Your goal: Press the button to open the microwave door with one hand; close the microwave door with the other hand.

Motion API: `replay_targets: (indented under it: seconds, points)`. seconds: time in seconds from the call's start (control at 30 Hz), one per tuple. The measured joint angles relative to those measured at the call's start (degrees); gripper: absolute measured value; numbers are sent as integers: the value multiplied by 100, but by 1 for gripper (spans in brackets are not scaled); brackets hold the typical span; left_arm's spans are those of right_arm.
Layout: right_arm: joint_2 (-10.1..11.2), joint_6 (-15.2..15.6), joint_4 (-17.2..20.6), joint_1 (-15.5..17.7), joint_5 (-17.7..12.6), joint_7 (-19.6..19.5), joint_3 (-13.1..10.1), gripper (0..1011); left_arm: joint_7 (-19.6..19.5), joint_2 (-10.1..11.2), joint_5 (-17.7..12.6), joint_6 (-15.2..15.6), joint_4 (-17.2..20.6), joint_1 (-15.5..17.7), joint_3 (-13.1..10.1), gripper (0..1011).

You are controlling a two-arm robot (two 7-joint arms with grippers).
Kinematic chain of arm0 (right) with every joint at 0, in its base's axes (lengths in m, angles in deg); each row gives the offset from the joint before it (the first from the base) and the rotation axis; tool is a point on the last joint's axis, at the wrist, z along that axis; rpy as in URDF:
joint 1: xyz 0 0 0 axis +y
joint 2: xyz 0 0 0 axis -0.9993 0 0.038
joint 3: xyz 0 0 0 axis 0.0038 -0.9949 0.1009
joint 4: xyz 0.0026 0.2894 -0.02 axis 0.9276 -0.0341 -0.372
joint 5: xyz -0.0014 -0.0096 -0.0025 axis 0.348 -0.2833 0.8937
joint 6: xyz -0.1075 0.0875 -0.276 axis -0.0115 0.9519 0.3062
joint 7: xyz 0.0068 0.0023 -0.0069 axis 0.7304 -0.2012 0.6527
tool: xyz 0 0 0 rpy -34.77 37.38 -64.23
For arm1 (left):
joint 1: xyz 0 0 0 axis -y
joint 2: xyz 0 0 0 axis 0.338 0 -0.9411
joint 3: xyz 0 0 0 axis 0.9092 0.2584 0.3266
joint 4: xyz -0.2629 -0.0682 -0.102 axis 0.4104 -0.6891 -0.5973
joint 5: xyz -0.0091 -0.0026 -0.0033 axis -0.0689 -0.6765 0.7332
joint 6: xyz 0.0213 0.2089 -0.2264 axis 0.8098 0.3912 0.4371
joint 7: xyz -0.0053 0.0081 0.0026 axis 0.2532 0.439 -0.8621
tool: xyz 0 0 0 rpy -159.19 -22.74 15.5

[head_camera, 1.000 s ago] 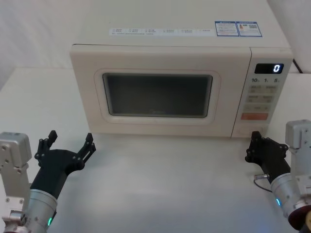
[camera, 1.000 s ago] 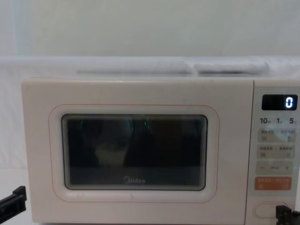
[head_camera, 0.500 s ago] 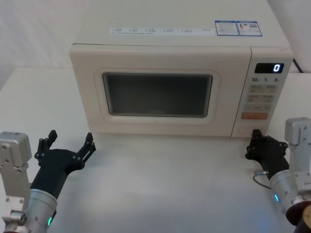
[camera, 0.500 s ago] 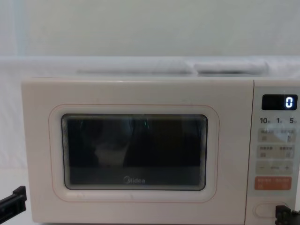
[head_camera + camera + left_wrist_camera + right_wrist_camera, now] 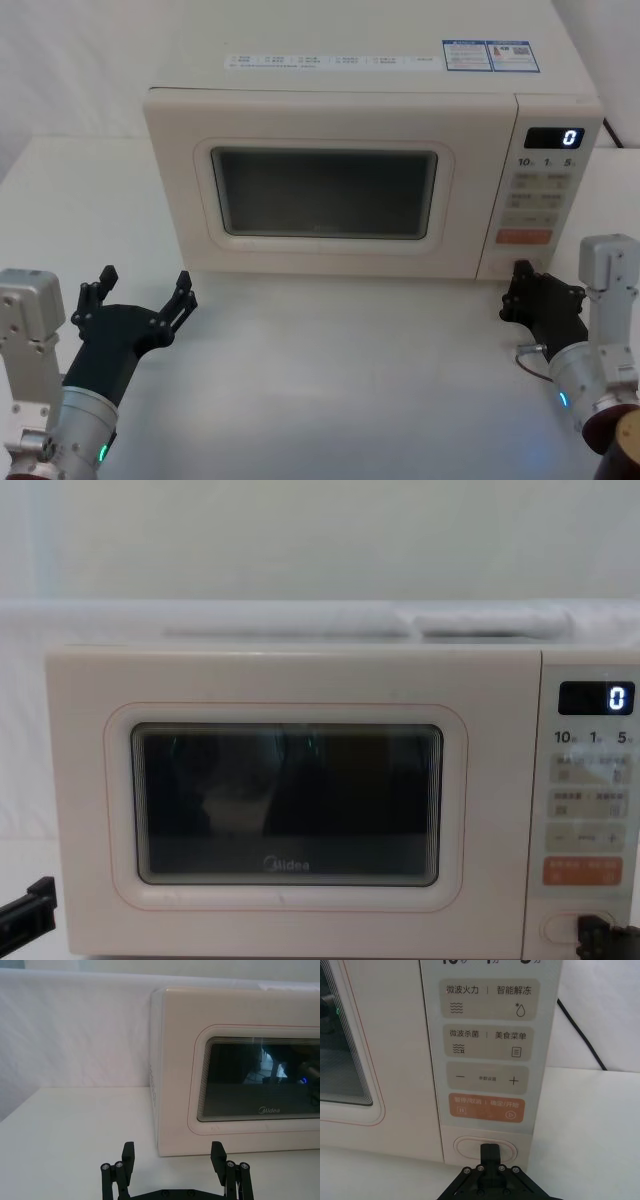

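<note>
A white table (image 5: 330,380) carries everything here, its bare top running wide across the front. On it, toward the back, sits a cream microwave (image 5: 180,180), square to the front edge, door (image 5: 290,800) shut flush. A black cord (image 5: 580,1035) hangs against the white backdrop on the microwave's right side, running away behind it. The table's surface spreads out left of the microwave too, plain white up to the white backdrop (image 5: 75,1035).
</note>
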Motion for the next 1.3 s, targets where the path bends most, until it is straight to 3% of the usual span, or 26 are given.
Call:
replay_targets:
  seconds: [1.3]
  points:
    - [-54,-65,-440,-394,31,-2,-28,0,0,0,0,0,0,0,0,1000]
